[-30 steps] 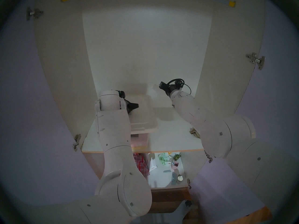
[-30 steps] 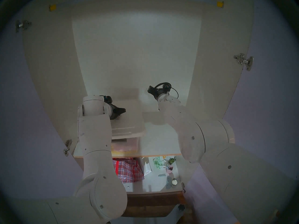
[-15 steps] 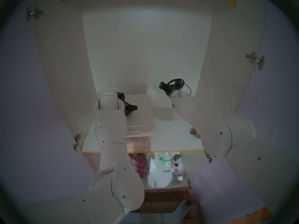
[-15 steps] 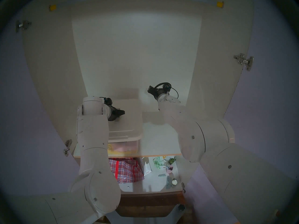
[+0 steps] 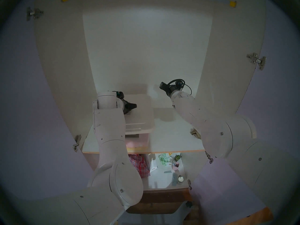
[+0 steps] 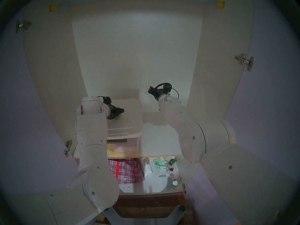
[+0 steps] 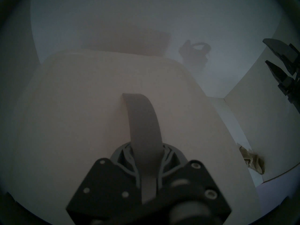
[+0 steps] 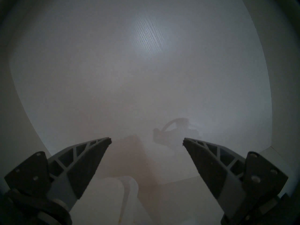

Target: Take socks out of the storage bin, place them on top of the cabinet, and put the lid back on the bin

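The left gripper [image 7: 148, 176] has its jaws clamped on the grey strap of the lid [image 5: 144, 112], which sits over the bin [image 5: 141, 141] on the shelf [image 5: 172, 138]. The right gripper [image 8: 146, 141] hangs wide, holding nothing. The socks [image 7: 252, 161] lie on the shelf to the right.

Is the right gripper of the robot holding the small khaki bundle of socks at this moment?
No, the right gripper is open with nothing between its fingers, and the khaki fabric sock bundle lies on the white cabinet shelf.

Left gripper [image 5: 133, 106] jaws clamped; right gripper [image 8: 147, 141] jaws spread wide, level.
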### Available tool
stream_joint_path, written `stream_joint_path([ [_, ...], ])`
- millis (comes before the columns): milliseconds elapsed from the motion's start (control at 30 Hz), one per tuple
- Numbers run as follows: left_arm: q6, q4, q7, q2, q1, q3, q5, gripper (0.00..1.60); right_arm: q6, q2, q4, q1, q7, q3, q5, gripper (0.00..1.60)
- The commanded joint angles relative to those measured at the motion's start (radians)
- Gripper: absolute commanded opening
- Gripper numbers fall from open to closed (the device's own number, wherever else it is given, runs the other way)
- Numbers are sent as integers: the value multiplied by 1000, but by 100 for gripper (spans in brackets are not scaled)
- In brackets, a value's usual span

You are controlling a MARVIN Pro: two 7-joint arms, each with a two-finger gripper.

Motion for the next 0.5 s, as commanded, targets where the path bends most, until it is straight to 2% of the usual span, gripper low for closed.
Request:
stream_joint_path([
  [0,-51,24,-19,23,-56,15,-17,0,-21,-2,-21,36,7,0,0,160],
  [133,-67,79,-72,83,-87,34,-25,0,-19,-2,-22,36,7,0,0,160],
  [467,-73,207,-82,161,-157,49,-32,0,-21,-2,-21,37,8,0,0,160],
])
